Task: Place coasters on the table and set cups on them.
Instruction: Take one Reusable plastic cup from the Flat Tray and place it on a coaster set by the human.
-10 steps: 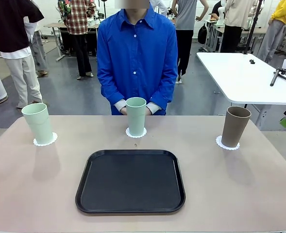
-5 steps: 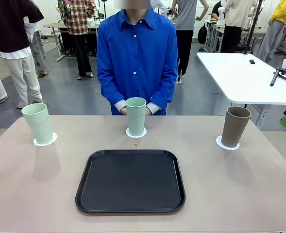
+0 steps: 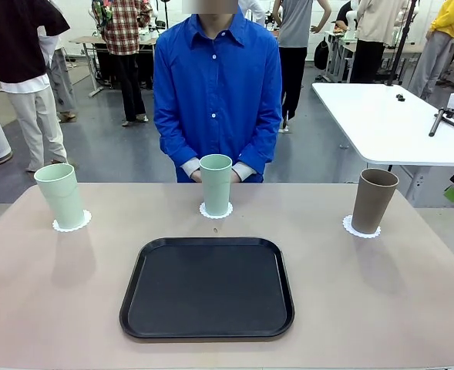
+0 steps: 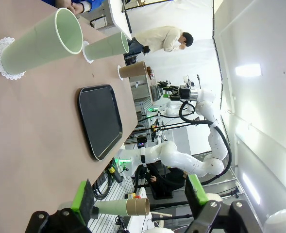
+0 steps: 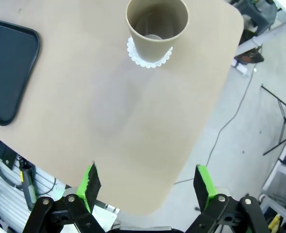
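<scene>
A black tray [image 3: 207, 289] (rounded corners) lies before a person's blue shirt [image 3: 216, 85].

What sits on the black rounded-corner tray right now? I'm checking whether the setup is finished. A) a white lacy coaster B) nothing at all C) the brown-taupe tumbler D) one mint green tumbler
B: the black rounded-corner tray lies bare, while the two mint green tumblers and the brown-taupe tumbler each stand on a white lacy coaster on the beige tabletop.
</scene>
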Available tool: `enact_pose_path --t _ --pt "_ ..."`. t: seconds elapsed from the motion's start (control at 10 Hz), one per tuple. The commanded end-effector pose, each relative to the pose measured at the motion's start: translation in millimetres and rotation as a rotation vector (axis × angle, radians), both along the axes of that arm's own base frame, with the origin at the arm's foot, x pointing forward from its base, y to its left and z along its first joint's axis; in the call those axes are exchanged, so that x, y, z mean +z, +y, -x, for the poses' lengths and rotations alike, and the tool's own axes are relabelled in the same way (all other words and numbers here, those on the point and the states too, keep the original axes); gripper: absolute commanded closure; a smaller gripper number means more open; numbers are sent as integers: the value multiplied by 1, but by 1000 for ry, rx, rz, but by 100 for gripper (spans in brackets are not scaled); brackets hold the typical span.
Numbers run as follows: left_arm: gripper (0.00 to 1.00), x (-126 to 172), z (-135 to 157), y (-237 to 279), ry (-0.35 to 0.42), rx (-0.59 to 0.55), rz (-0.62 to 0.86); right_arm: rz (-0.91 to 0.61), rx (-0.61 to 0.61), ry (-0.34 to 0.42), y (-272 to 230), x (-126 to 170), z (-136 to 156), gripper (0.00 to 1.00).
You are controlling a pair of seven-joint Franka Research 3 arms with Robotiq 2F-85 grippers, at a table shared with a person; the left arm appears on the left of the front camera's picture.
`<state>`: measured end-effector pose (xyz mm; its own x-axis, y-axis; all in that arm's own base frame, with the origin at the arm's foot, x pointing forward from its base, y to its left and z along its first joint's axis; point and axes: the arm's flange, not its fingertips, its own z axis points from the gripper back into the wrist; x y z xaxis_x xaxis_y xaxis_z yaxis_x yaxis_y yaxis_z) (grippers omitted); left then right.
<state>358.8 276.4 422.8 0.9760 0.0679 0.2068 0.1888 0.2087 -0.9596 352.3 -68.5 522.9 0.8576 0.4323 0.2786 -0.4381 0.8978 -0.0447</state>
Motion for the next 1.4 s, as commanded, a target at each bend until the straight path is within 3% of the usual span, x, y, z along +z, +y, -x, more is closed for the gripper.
enact_pose_path --t 0.0,0.1,0.2,0.3,0.5,0.7,0.9,1.3 --pt "0 2 0 1 -6 13 3 30 -18 -4 0 0 -2 0" --pt "0 2 0 1 -6 13 3 0 0 0 0 0 0 0" --pt "0 2 0 1 -6 13 3 -250 -72 52 -32 11 11 0" --pt "0 2 0 1 -6 13 3 -395 -40 110 -58 17 21 0" --pt "0 2 0 1 -6 13 3 -635 -92 157 -114 20 11 0" --pt "0 2 0 1 -6 13 3 -835 -74 248 -167 -4 -6 0" --pt "0 2 0 1 -6 13 3 -966 -69 252 -203 -36 -23 0" --pt "0 2 0 1 -6 13 3 -1164 -79 208 -253 -91 -19 0"
